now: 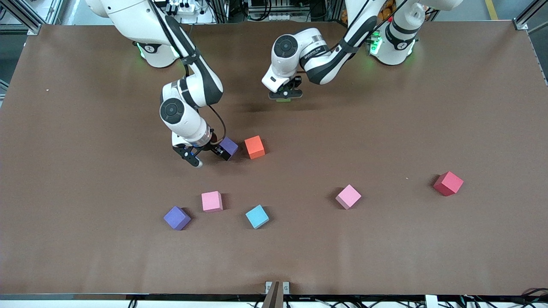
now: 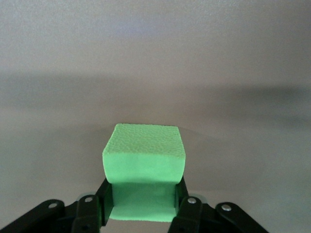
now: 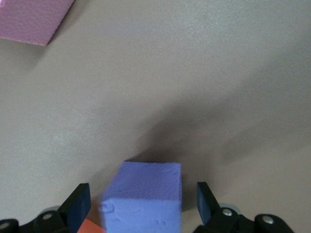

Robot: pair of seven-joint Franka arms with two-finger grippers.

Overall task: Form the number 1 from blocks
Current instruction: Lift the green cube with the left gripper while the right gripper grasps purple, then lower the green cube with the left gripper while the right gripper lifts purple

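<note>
We are only starting: our left gripper (image 1: 284,97) is squeezing a green block (image 2: 144,165), our right gripper (image 1: 209,155) seemingly spread around a purple block (image 1: 229,146), others lying scattered.

Eight blocks show. Two are purple (image 1: 228,147) (image 1: 177,217) and two pink (image 1: 212,201) (image 1: 348,196). There is one each of orange (image 1: 254,146), light blue (image 1: 257,216), red (image 1: 448,183) and green (image 2: 144,167).
</note>
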